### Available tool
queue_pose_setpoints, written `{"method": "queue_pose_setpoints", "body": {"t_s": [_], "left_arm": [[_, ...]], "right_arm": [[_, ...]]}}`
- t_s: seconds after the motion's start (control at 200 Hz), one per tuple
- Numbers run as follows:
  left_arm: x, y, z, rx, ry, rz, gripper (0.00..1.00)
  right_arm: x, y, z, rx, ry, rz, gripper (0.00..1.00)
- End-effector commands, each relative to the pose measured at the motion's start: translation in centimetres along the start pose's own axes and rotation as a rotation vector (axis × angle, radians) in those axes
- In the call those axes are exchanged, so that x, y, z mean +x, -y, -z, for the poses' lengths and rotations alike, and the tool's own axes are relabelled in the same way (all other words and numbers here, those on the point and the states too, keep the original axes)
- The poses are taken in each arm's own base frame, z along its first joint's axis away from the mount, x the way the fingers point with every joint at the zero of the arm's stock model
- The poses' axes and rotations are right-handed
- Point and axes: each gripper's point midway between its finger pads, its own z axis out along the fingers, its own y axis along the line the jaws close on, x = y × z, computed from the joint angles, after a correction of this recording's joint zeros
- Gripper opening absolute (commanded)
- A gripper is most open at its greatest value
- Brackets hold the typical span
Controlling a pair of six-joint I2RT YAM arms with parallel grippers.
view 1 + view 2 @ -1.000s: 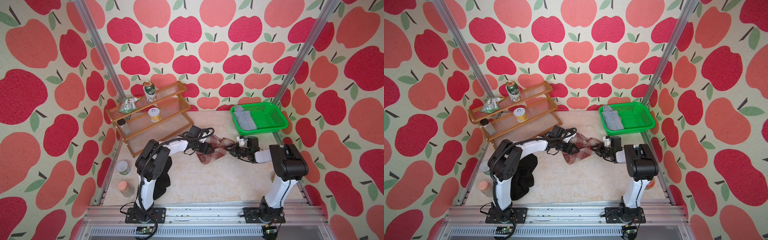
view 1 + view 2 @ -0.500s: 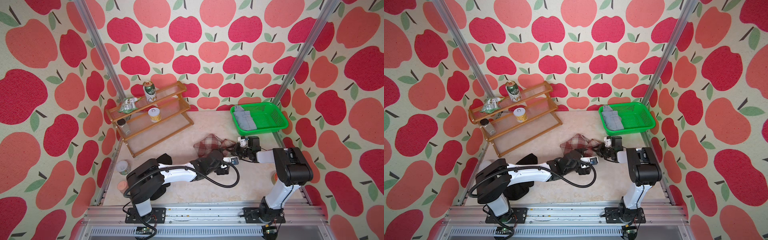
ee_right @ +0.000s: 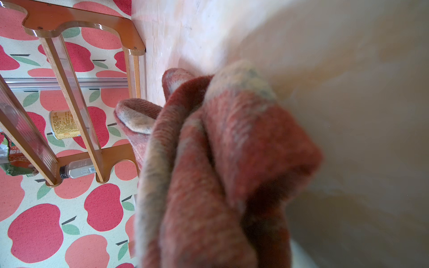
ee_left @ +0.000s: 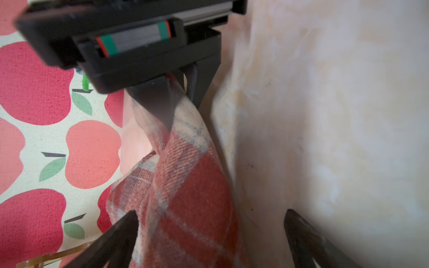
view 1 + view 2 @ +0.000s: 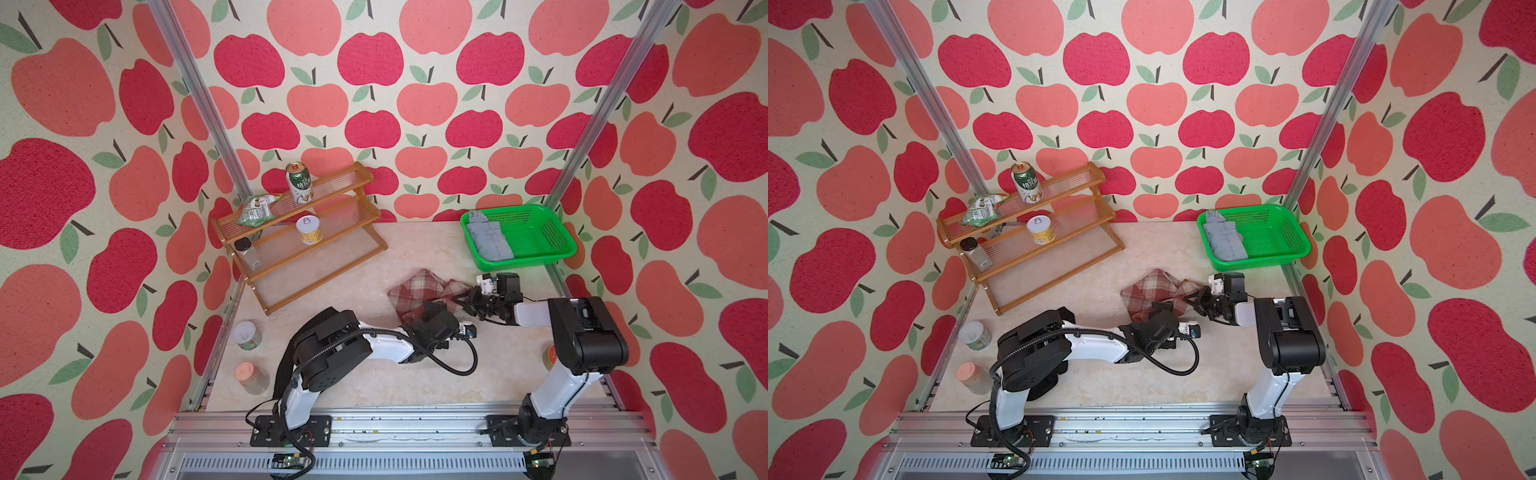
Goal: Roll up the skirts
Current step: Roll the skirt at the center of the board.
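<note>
The plaid skirt (image 5: 417, 291) (image 5: 1152, 291) lies bunched mid-table. My right gripper (image 5: 464, 301) (image 4: 176, 92) is shut on its right corner, and cloth (image 3: 209, 162) fills the right wrist view, hiding the fingers. My left gripper (image 5: 434, 309) (image 4: 210, 211) is open at the skirt's near edge, a twisted strip of plaid (image 4: 185, 197) lying between its spread fingertips (image 4: 126, 227). The denim skirt (image 5: 488, 241) (image 5: 1225, 239) lies rolled in the green basket (image 5: 540, 239). The black skirt (image 5: 1045, 388) is mostly hidden under the left arm.
A wooden shelf rack (image 5: 299, 232) at the back left carries a can, a tin, a snack bag and a bottle. Two jars (image 5: 247, 334) (image 5: 249, 376) stand along the table's left edge. Another jar (image 5: 550, 357) sits beside the right arm.
My left gripper let go of the skirt's left side, opened wide and swung round to its near edge. The skirt settled onto the table. The right gripper kept its grip.
</note>
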Motion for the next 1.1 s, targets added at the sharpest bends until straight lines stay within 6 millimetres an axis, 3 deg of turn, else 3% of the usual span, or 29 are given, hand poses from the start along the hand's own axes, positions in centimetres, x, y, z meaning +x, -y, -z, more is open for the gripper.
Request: {"method": "queue_pose_setpoints", "body": {"t_s": [0.0, 0.06, 0.1, 0.135, 0.215, 0.3, 0.385, 0.48, 0.565, 0.82, 1.095], "left_arm": [[4.0, 2.8, -1.6, 0.037, -0.195, -0.115, 0.87], [5.3, 3.4, -2.6, 0.033, -0.26, -0.155, 0.72], [5.8, 3.7, -3.1, 0.027, -0.292, -0.178, 0.5], [6.2, 4.0, -3.4, 0.03, -0.309, -0.188, 0.37], [6.5, 4.8, -3.4, 0.088, -0.322, -0.161, 0.23], [6.1, 4.7, -3.1, 0.142, -0.299, -0.056, 0.15], [5.4, 4.1, -2.1, 0.244, -0.242, 0.127, 0.13], [4.6, 3.4, -1.0, 0.376, -0.168, 0.325, 0.14], [4.1, 2.8, -0.4, 0.463, -0.114, 0.447, 0.14], [2.9, 2.3, 0.2, 0.782, -0.001, 0.774, 0.11], [3.3, 2.5, -0.6, 1.0, 0.042, 1.021, 0.12]], "right_arm": [[0.2, 0.1, 0.7, 0.009, -0.008, -0.007, 0.16], [0.1, 0.1, 0.8, 0.007, -0.006, -0.01, 0.16], [0.1, 0.1, 0.8, 0.005, -0.007, -0.012, 0.17], [0.0, -0.1, 0.9, 0.0, -0.005, -0.011, 0.17], [0.1, -0.4, 1.1, -0.007, -0.005, -0.007, 0.18], [-0.1, -0.5, 1.4, -0.01, 0.002, 0.003, 0.23], [-0.6, -0.6, 1.9, -0.026, 0.02, -0.005, 0.39], [-1.7, -1.0, 2.9, -0.095, 0.066, -0.048, 0.68], [-2.7, -1.6, 3.9, -0.152, 0.112, -0.056, 0.8], [-2.6, -2.4, 4.8, -0.21, 0.138, -0.012, 0.91], [-1.7, -2.2, 4.2, -0.273, 0.122, 0.0, 0.96]]}}
